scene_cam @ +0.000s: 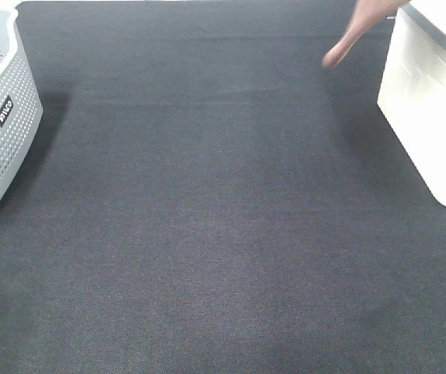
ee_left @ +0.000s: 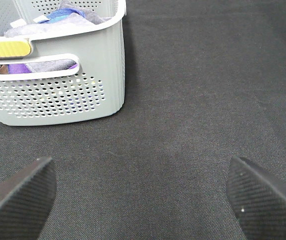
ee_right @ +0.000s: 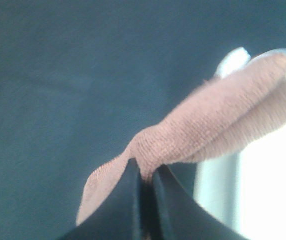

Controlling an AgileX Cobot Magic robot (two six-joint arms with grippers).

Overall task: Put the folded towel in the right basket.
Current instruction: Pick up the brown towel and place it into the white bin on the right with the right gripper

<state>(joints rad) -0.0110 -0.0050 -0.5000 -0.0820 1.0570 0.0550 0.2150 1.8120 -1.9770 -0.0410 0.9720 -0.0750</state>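
The folded towel (scene_cam: 359, 31) is reddish-brown terry cloth, hanging in the air at the top right of the exterior high view, next to the white right basket (scene_cam: 429, 109). In the right wrist view my right gripper (ee_right: 146, 177) is shut on the towel (ee_right: 207, 125), pinching one edge, with the cloth drooping over the basket's rim (ee_right: 235, 57). The right gripper itself is out of frame in the exterior high view. My left gripper (ee_left: 143, 200) is open and empty above the dark mat.
A grey perforated basket (scene_cam: 1, 117) with a black label stands at the left edge; the left wrist view shows it (ee_left: 58, 95) holding purple, blue and grey cloths. A dark textured mat (scene_cam: 207, 234) covers the table.
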